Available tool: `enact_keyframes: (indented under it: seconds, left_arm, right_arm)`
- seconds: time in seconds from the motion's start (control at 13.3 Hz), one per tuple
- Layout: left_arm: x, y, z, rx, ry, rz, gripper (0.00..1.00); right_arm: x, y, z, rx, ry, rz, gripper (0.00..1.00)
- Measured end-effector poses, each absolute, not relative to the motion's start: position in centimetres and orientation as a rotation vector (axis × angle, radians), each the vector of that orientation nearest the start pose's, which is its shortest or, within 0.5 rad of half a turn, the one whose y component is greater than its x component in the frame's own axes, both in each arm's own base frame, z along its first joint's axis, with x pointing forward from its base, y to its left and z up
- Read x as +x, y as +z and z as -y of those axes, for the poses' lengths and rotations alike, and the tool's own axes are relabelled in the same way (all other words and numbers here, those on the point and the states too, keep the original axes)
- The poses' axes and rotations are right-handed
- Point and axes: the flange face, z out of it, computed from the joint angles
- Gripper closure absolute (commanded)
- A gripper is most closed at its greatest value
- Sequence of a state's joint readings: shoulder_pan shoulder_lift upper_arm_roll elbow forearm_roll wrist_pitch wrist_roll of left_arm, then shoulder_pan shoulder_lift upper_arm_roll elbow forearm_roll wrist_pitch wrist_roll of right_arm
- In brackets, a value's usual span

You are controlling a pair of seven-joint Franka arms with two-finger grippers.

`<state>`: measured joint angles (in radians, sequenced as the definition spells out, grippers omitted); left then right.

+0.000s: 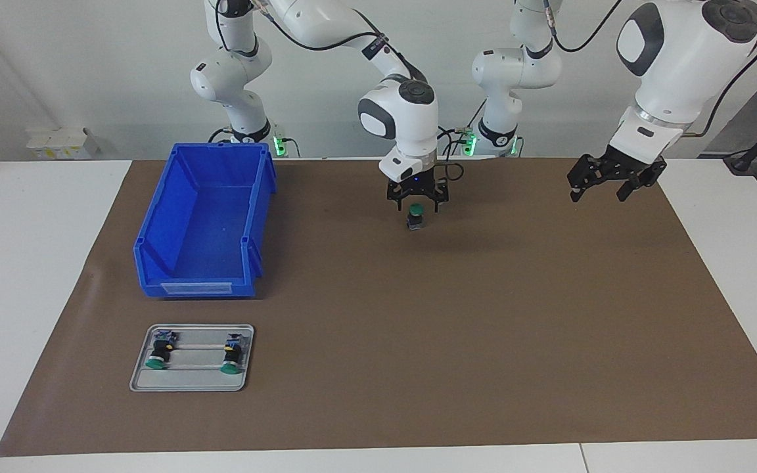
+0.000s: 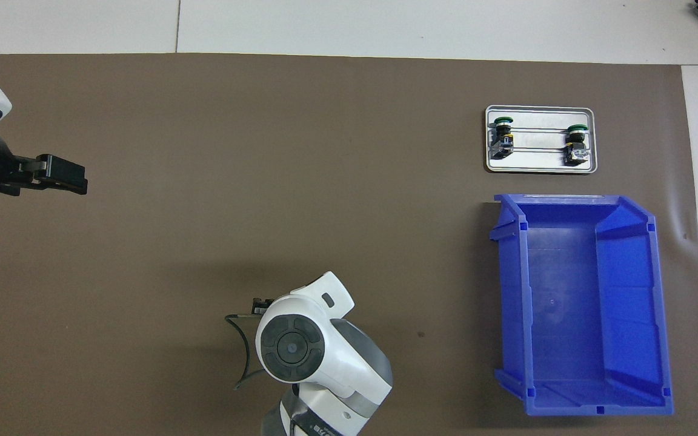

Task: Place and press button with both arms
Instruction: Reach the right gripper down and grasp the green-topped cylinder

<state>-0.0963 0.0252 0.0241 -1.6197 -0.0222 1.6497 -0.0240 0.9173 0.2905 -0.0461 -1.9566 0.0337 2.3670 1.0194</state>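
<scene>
Brown paper mat [image 1: 418,328] covers the white worktop [image 1: 23,263], pale wall above. Landmark: the blue plastic bin [image 1: 204,223]. Beside it, toward the left arm's end, the green-capped push button [image 1: 416,217] stands upright on the mat, right gripper [image 1: 416,202] directly over it, fingers spread. Left gripper [image 1: 598,184] hangs well apart, fingers spread too. Farther from the robots than the bin, a grey metal tray [image 1: 191,382] holds two twin buttons [image 1: 158,351]. No readable writing.

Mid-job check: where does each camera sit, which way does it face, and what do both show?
Facing view: high across the table, facing the robots; both arms cut off at the top, right gripper over the button, left gripper raised.
Overhead view: above the robots' end, looking down; right arm's wrist, left gripper.
Shared: blue bin, tray.
</scene>
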Motion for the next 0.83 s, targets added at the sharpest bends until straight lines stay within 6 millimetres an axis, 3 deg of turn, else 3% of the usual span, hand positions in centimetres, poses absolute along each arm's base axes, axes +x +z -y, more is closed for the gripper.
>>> enact_keyframes:
  seconds: [0.38, 0.6, 0.68, 0.83]
  left_arm:
    - [56.6, 59.5, 4.3, -3.163, -0.008, -0.071, 0.00]
    - [56.6, 59.5, 4.3, -3.163, -0.009, -0.071, 0.00]
    - [56.6, 59.5, 4.3, -3.163, -0.010, -0.071, 0.00]
    - [56.6, 59.5, 4.3, -3.163, -0.010, -0.071, 0.00]
  right_arm:
    - [38.9, 30.6, -47.8, -3.025, -0.109, -0.226, 0.00]
    - [38.5, 30.1, -48.1, -3.050, -0.137, -0.170, 0.00]
    - [38.6, 30.1, -48.0, -3.059, -0.156, -0.149, 0.05]
    - [38.7, 30.1, -47.9, -3.072, -0.182, -0.120, 0.31]
